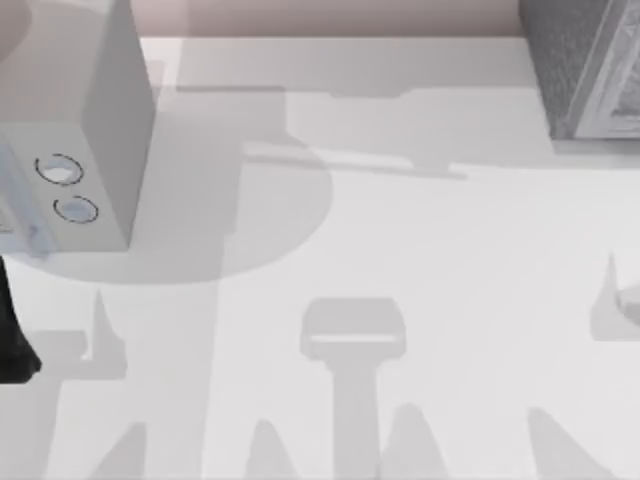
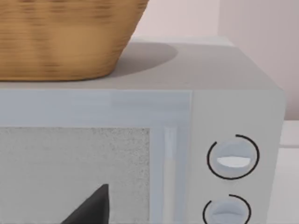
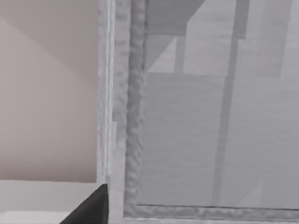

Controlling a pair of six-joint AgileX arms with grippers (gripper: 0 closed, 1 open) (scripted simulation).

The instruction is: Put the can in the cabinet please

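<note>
The can is out of view. The cabinet (image 1: 585,65), with dark grey speckled sides and a white-framed front, stands at the table's far right corner. In the right wrist view its frame edge (image 3: 119,116) and pale front panel (image 3: 210,140) are very close, and a dark tip of my right gripper (image 3: 91,209) points at the frame's lower corner. A dark tip of my left gripper (image 2: 91,210) sits just in front of the pale box's speckled door. Part of my left arm (image 1: 12,335) is at the table's left edge.
A pale smooth box with two round dials (image 1: 95,150) stands at the far left, and a woven basket (image 2: 60,37) rests on its top. The back wall (image 1: 320,15) runs behind both units. White tabletop (image 1: 420,260) lies between them.
</note>
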